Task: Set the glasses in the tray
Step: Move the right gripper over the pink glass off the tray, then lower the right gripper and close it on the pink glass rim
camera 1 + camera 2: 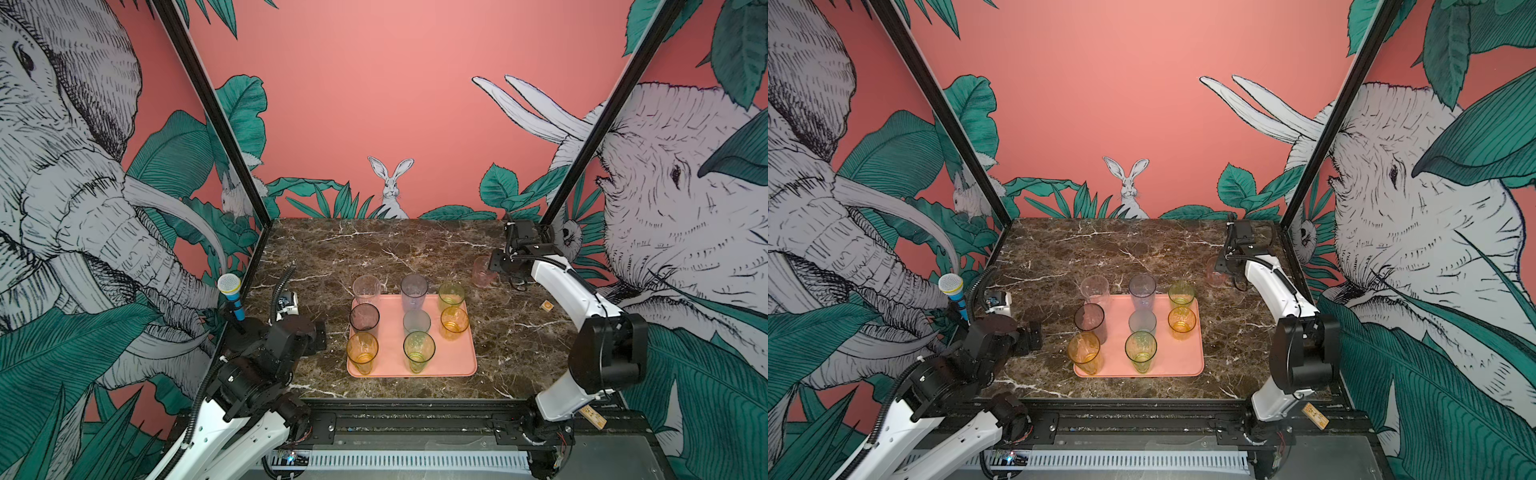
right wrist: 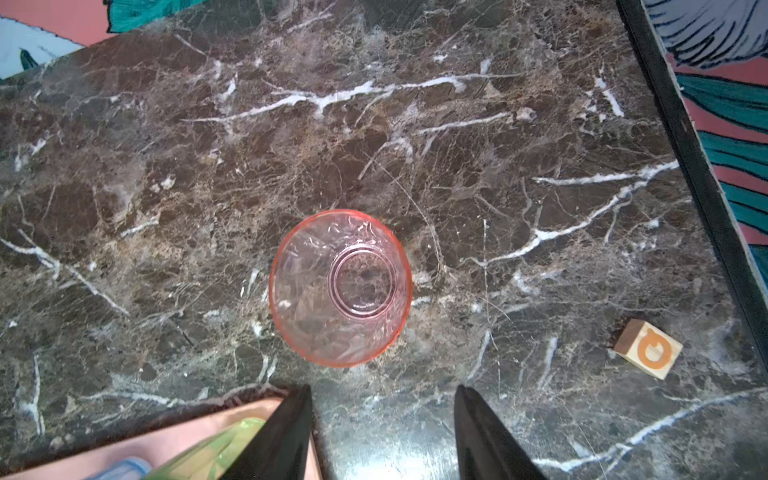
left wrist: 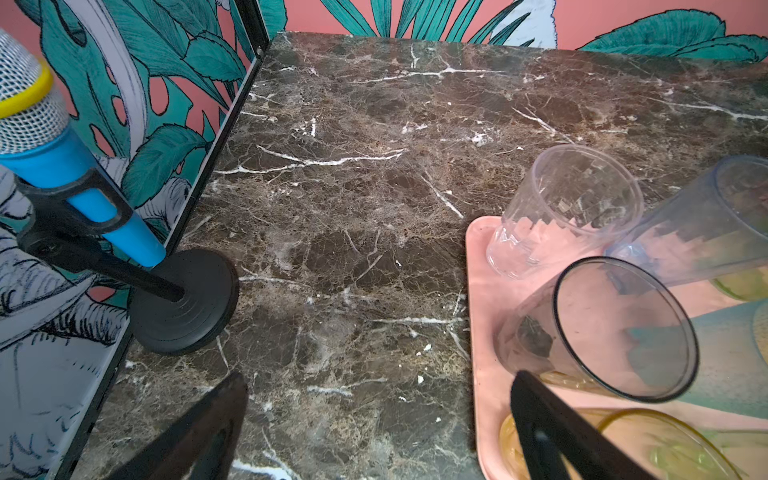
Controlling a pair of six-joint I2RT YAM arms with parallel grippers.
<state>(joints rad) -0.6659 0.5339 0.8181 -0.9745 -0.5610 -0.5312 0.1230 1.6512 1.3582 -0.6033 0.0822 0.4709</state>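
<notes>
Altogether 9 glasses show: 8 stand upright on the tray (image 1: 457, 357), namely 1 clear (image 1: 366, 289), 1 smoky (image 1: 364, 319), 2 amber (image 1: 362, 352), 2 yellow-green (image 1: 419, 351), 1 grey-lilac (image 1: 414, 291) and 1 frosted grey-teal (image 1: 417, 323). 1 pink glass (image 2: 340, 287) stands alone on the bench (image 1: 374, 249), just beyond the tray's back right corner. The right gripper (image 2: 382, 432) hangs above it, jaws apart, gripping nothing. 1 small wooden cube (image 2: 648, 348) lies nearby. The left gripper (image 3: 374, 432) sits by the tray's left edge, jaws wide, empty.

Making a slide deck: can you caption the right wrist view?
Open right gripper hovers above an upright pink translucent tumbler on the brown marble tabletop, small wooden cube nearby.
</notes>
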